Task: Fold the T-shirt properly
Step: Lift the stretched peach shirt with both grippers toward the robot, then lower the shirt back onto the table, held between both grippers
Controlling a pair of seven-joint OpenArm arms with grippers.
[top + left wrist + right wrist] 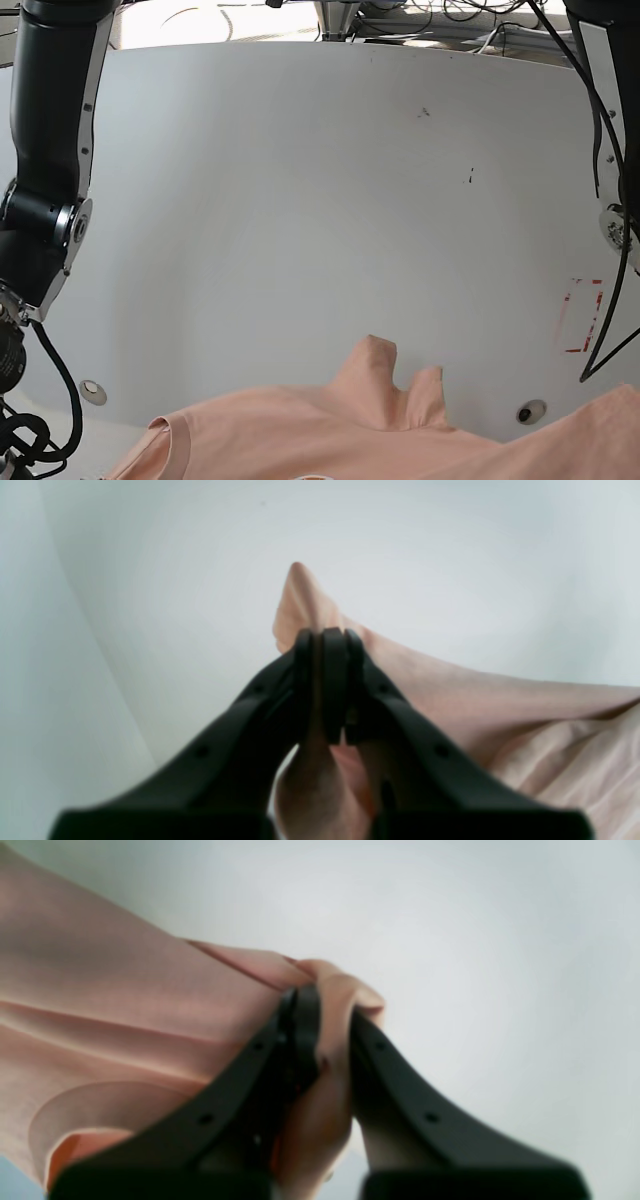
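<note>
Left gripper [327,680] is clamped on a pinched corner of the T-shirt [525,730]; the cloth runs off to the right in its wrist view. Right gripper [325,1040] is clamped on a bunched fold, with the cloth spread to the left in its view. So the fabric is held stretched between the 2 arms, long axis across them, neither arm clearly nearer. In base view the T-shirt [400,440] is seen low at the near edge of the white surface [300,200], with 2 peaks raised.
</note>
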